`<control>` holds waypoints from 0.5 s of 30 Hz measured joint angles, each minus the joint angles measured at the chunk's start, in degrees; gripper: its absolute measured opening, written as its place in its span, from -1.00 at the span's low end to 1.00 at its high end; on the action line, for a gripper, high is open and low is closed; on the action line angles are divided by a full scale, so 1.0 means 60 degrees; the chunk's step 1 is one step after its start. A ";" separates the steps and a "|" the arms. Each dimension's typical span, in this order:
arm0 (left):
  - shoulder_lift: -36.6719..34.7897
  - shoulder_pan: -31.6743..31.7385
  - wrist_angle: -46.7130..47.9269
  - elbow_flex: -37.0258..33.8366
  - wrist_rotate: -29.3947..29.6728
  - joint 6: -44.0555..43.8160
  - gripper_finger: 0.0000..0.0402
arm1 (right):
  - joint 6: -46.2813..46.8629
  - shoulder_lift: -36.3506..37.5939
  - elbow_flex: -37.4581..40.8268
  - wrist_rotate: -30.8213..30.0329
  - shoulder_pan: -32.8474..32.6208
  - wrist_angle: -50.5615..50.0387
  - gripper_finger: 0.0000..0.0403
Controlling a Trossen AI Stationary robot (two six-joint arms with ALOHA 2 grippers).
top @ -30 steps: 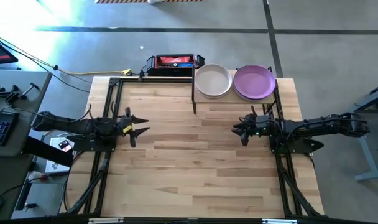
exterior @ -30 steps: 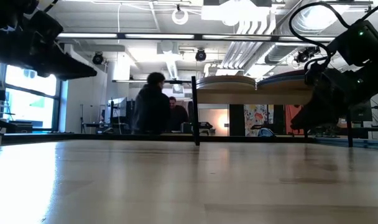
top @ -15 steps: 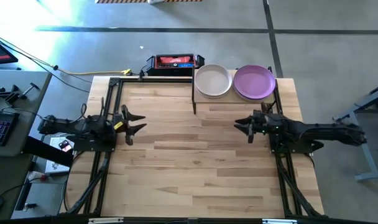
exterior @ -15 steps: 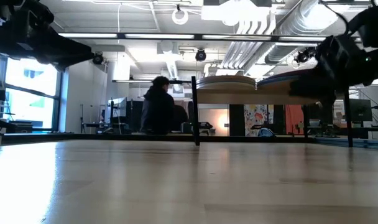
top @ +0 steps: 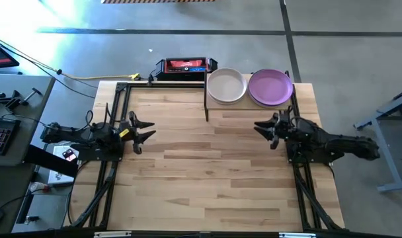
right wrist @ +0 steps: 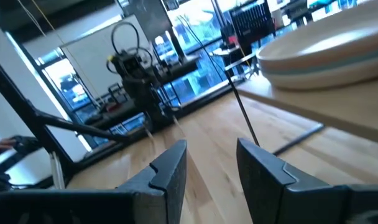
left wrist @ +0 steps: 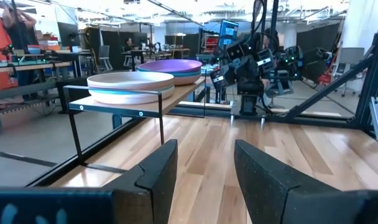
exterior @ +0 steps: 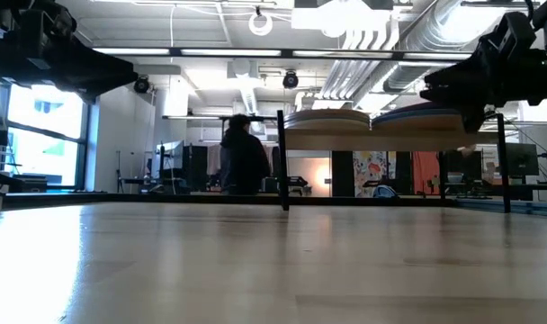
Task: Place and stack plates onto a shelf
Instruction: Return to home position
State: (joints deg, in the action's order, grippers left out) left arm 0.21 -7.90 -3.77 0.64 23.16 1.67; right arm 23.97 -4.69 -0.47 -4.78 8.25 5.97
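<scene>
Left pincer [top: 146, 130]: dark two-finger unit, fingers apart and empty, held over the left edge of the bench [top: 207, 172], a planked light-wood top. Shelf [left wrist: 179, 94]: thin rectangular light-wood board on slim black metal legs at the bench's far edge, right of centre. It carried two side-by-side stacks of round, shallow, matte plates, the left topped by an off-white plate [top: 226, 86], the right by a purple plate [top: 270, 87]. Right pincer [top: 264, 133]: same dark build, fingers likewise apart and empty, near the front of the shelf's right half.
</scene>
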 joint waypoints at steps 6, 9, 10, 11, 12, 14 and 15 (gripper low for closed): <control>0.0000 0.0000 0.0004 0.0000 -0.0001 0.0000 -0.27 | 0.0002 0.0728 0.0000 0.0000 0.0002 -0.0045 -0.39; 0.0000 0.0000 0.0011 0.0000 -0.0007 0.0004 -0.27 | 0.0004 0.0757 0.0000 -0.0004 0.0004 0.0050 -0.39; 0.0009 0.0000 0.0006 0.0000 -0.0004 0.0004 -0.27 | 0.0000 0.0698 0.0000 -0.0004 0.0004 0.0064 -0.39; 0.0024 0.0000 0.0002 0.0002 -0.0010 0.0004 -0.27 | 0.0000 0.0668 0.0000 -0.0004 0.0004 0.0018 -0.39; 0.0025 0.0000 0.0019 0.0004 -0.0018 0.0004 -0.27 | 0.0000 0.0647 0.0000 -0.0004 0.0004 -0.0029 -0.39; 0.0025 0.0000 0.0004 0.0004 -0.0018 0.0004 -0.27 | 0.0000 0.0646 0.0000 -0.0003 0.0004 -0.0131 -0.39; 0.0025 0.0000 0.0008 0.0004 -0.0018 0.0004 -0.27 | 0.0000 0.0646 0.0000 -0.0004 0.0004 -0.0176 -0.39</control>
State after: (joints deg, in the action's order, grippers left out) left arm 0.36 -7.90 -3.72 0.67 23.05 1.69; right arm 23.97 -0.82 -0.47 -4.80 8.27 4.91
